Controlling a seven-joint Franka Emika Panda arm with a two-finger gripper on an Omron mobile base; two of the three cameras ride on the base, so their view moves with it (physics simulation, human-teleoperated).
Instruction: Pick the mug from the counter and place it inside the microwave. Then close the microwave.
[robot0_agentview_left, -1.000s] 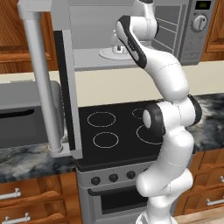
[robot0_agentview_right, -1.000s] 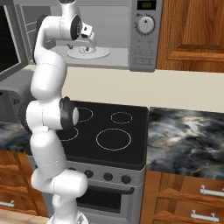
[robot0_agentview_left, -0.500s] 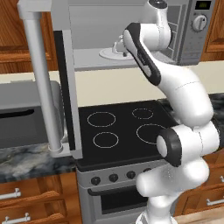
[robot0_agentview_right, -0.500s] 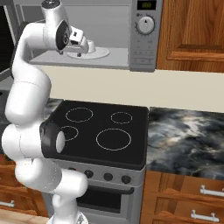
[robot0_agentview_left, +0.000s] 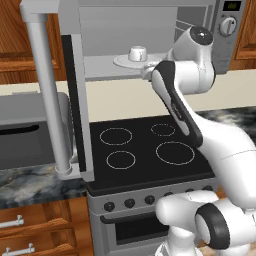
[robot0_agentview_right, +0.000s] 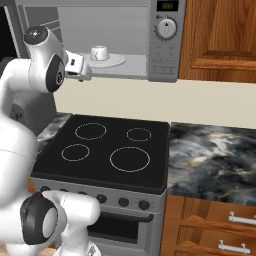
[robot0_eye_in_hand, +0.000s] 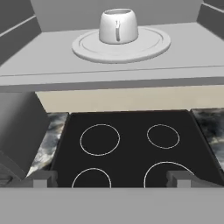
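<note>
The white mug (robot0_eye_in_hand: 117, 26) stands upright on the round white plate (robot0_eye_in_hand: 148, 46) inside the open microwave (robot0_agentview_right: 165, 40), its handle facing the hand camera. From the base views the mug (robot0_agentview_left: 137, 52) (robot0_agentview_right: 99, 52) sits alone on the plate. My gripper (robot0_eye_in_hand: 111, 179) hangs open and empty just outside the microwave's front edge, below and in front of the mug, touching nothing. The same gripper (robot0_agentview_left: 146, 73) (robot0_agentview_right: 85, 72) hovers over the front of the stove. The microwave door (robot0_agentview_left: 75, 100) stands swung out to the left. The dark marbled counter (robot0_agentview_right: 215, 155) runs beside the stove.
A black cooktop (robot0_agentview_right: 110, 150) with four ring burners lies under the microwave. A dark-grey box (robot0_agentview_left: 25, 135) stands on the counter at the left, behind the door's long bar handle (robot0_agentview_left: 47, 95). Wooden cabinets (robot0_agentview_right: 220, 35) hang at the right, with drawers (robot0_agentview_right: 215, 230) below.
The hand has drawn back out of the microwave toward the camera, and the arm's elbow has swung down and outward. The mug stays on the plate.
</note>
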